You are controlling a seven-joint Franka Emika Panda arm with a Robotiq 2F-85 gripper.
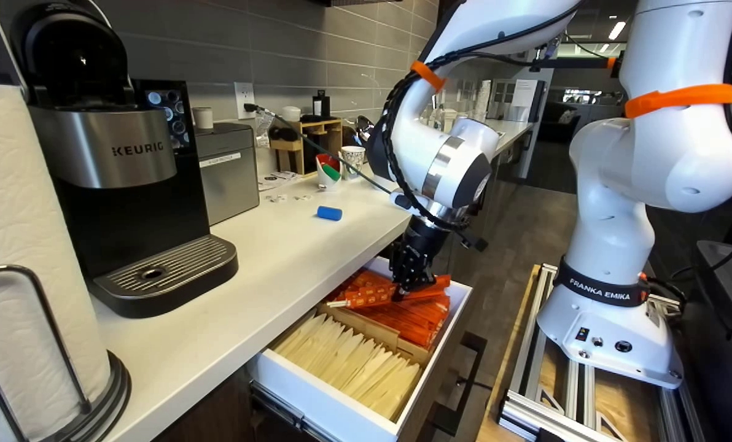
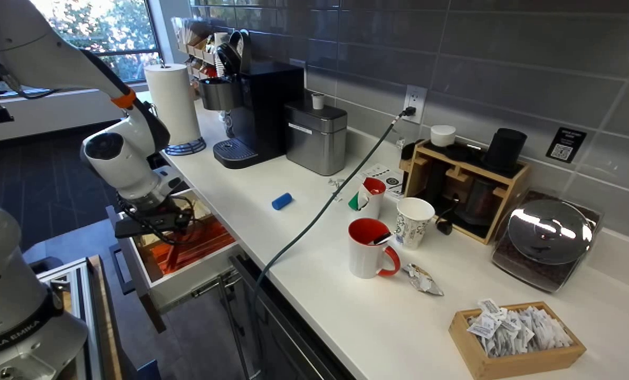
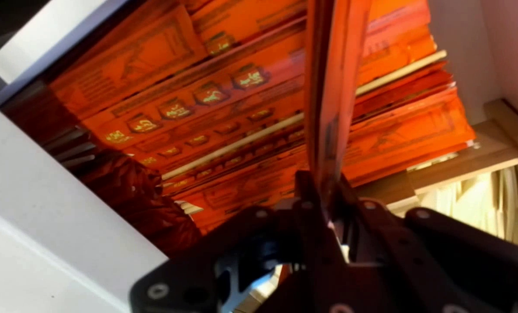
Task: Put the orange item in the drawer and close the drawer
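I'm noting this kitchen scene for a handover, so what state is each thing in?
Drawer: pulled open
Orange packet: held, not yet released
Gripper: shut on that packet
Coffee machine: lid raised
Plug: in the outlet
Blue cylinder: on its side
Red-handled mug: upright, something inside
Paper cup: upright
Paper towel roll: standing
Wooden box: filled with sachets

The strip point(image 3: 343, 65) is orange-red, and the packets point(image 3: 211, 93) are more of a bright orange with dark line drawings and little yellowish marks. The drawer point(image 1: 329, 393) has white walls and a dark front, and the thin pieces point(image 1: 354, 362) in it are kinda cream. Small cylinder point(image 1: 329, 213): solid blue. The mug point(image 2: 364, 261) is white with a red inside and red handle. Gripper point(image 3: 324, 187) is pretty much black, arm point(image 1: 661, 159) white with orange bands, wall tiles point(image 2: 504, 58) grey with paler lines.
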